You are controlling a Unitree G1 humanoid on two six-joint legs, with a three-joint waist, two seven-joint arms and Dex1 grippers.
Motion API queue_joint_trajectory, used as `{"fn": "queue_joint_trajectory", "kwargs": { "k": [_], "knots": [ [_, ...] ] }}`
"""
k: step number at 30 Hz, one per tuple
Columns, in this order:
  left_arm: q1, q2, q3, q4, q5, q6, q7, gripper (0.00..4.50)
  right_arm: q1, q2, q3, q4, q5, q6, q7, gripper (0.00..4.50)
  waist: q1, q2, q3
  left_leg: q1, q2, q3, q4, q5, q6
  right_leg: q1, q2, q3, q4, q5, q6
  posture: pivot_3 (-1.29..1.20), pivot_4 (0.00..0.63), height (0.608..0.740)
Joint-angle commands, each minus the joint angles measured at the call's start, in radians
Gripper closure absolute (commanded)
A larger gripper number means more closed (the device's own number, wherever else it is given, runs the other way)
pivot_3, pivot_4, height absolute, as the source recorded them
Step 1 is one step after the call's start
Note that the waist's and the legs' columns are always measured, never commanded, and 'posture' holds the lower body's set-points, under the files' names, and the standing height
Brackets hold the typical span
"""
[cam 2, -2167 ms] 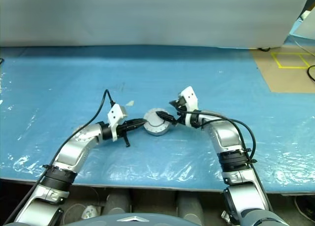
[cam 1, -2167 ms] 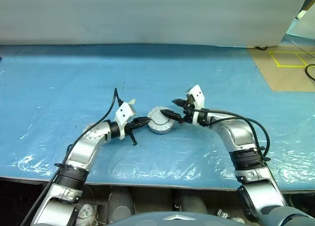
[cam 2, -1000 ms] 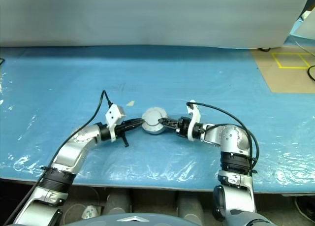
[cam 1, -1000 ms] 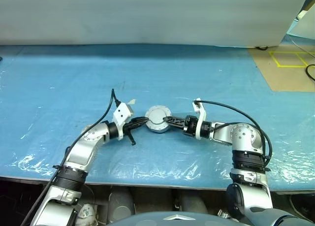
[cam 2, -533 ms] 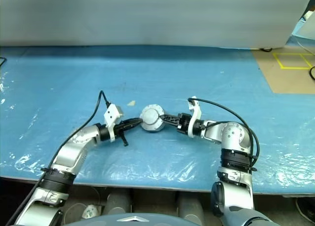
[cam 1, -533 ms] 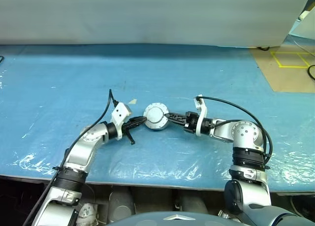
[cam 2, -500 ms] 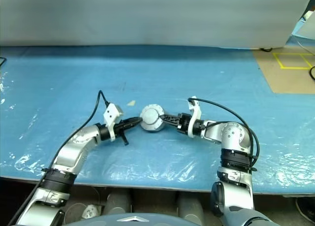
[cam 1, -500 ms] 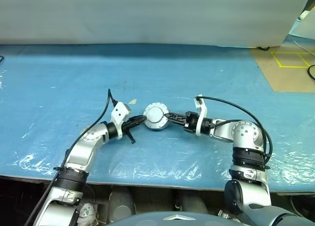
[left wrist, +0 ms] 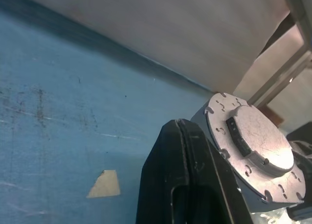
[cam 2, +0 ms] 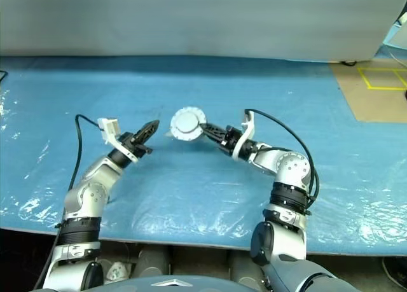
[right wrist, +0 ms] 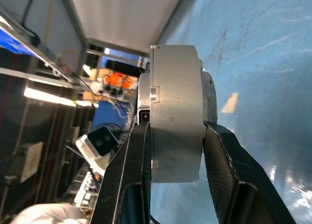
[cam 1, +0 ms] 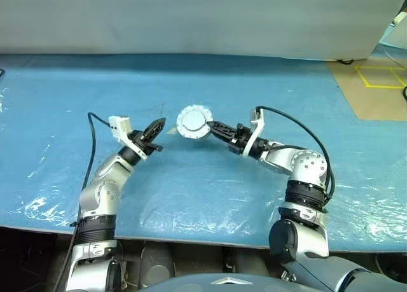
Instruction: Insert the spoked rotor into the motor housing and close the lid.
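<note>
Right end effector clamps the closed motor housing edge-on between both fingers, above the blue counter; left end effector fully closed, empty, just beside it

A shiny blue plastic sheet (a bit crinkly) covers the tabletop. A plain white wall stands at 12 o'clock. Brown floor with yellow tape lines shows at 2 o'clock.

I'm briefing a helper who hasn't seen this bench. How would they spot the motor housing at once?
Look over the blue table cover, near its middle. The right gripper holds the motor housing up by its edges, the only round grey metal puck here; the left gripper, shut, is empty beside it.
</note>
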Motion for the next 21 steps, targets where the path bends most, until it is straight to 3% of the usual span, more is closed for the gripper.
{"fn": "queue_joint_trajectory", "kwargs": {
  "k": [1,2,5,16,21],
  "knots": [
    [0.012,-0.032,0.103,-0.035,-0.158,0.023,0.033,4.50,-0.015,0.037,-0.016,-0.057,0.087,-0.042,-0.017,3.34,-0.004,0.000,0.000,0.000,0.000,0.000,0.000,0.000,0.000,0.000,0.000,0.000,0.000,0.000,0.000,0.00,0.150,0.740],
    [0.015,-0.037,0.109,-0.040,-0.176,0.030,0.034,4.50,-0.017,0.043,-0.021,-0.055,0.097,-0.050,-0.026,3.34,-0.005,0.000,0.000,0.001,0.000,0.000,0.000,0.000,0.000,0.000,0.000,0.000,0.000,0.000,0.000,0.00,0.150,0.740],
    [0.028,-0.066,0.115,-0.072,-0.261,0.076,0.057,3.89,-0.030,0.070,-0.028,-0.052,0.135,-0.084,-0.038,3.34,-0.003,0.000,0.000,0.001,0.000,0.000,0.000,0.000,0.000,0.000,0.000,0.000,0.000,0.000,0.000,0.00,0.150,0.740],
    [0.011,-0.144,0.074,-0.090,-0.348,0.102,0.104,0.05,-0.086,0.064,0.003,0.028,0.167,-0.243,-0.044,3.34,-0.003,-0.001,0.001,0.000,0.000,0.000,0.001,0.000,0.000,0.000,0.000,0.000,0.000,0.001,0.001,0.00,0.150,0.740],
    [-0.010,-0.172,0.057,-0.081,-0.364,0.122,0.144,0.05,-0.090,0.050,0.030,0.049,0.177,-0.263,-0.028,3.34,-0.003,-0.002,0.001,0.000,0.000,-0.001,0.001,0.000,0.000,0.000,0.000,0.000,0.000,0.001,0.002,0.00,0.150,0.740]
  ]
}}
